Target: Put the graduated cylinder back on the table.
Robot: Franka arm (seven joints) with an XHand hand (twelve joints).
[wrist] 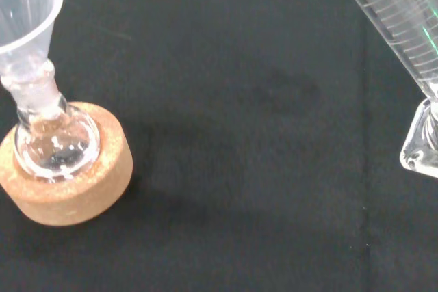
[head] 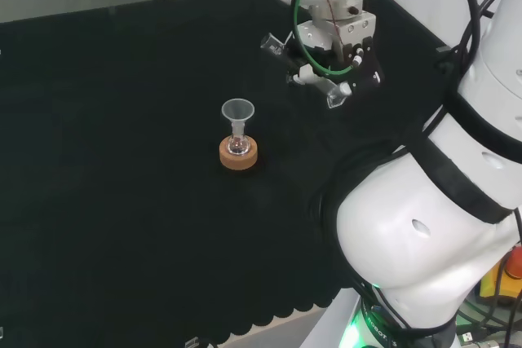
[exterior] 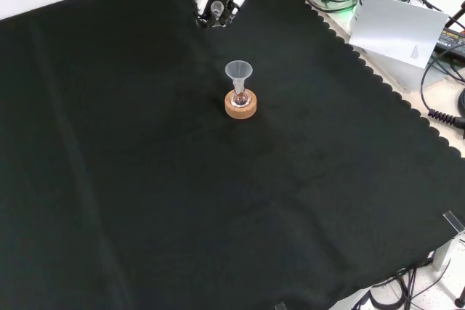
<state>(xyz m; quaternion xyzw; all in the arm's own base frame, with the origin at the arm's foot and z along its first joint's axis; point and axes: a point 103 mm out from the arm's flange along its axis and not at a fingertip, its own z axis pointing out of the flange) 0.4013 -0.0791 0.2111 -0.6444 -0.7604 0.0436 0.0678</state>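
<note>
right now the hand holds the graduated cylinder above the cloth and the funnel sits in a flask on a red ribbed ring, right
Not quite. The stand under the round flask is a cork ring, not a red ribbed one; the wrist view shows it plainly. The rest holds: the funnel sits in the flask's neck, and the hand holds the graduated cylinder above the cloth.

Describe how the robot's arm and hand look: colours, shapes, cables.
The arm has bulky, rounded glossy white links with black bands at the joints. Green and red cables loop down to the hand, a boxy white and black unit with black and white fingers.
</note>
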